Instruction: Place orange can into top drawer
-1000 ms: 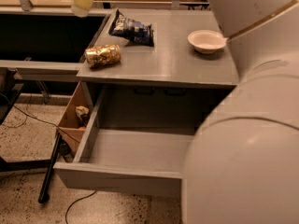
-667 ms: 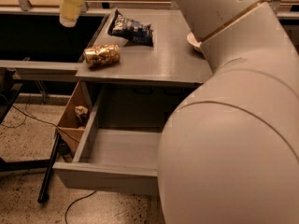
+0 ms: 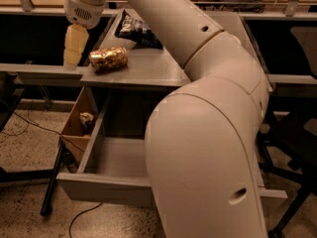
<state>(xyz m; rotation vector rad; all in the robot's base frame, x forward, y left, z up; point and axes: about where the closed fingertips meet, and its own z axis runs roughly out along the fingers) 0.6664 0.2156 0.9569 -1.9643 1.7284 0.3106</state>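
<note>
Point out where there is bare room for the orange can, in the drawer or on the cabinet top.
The top drawer floor is bare from its left wall to where the arm hides it. On the cabinet top, a bare patch lies between the orange can and the arm. Crowded: chip bag behind the can, gripper just left of it.

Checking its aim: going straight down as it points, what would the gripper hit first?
Probably the grey ledge left of the cabinet top, not the can: the gripper hangs pointing down just left of the can. Depth is unclear.
</note>
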